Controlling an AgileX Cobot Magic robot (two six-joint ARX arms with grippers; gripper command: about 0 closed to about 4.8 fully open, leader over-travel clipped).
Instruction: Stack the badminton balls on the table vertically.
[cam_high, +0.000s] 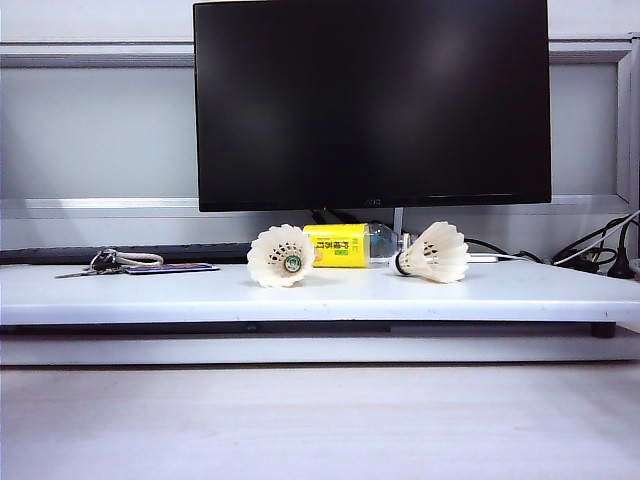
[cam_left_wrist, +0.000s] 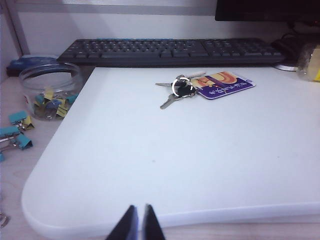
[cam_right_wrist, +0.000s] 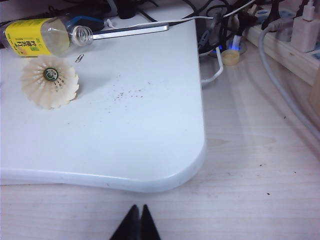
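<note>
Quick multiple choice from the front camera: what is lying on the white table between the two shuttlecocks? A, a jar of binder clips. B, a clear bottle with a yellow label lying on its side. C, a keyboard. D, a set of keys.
B: the yellow-labelled bottle lies on its side between the left shuttlecock and the right shuttlecock on the table, while the keys sit far to the left.

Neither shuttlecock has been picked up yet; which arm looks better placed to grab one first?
Probably right. The right gripper, shut, looks over the table corner at a shuttlecock; the left gripper, shut, faces only keys.
</note>
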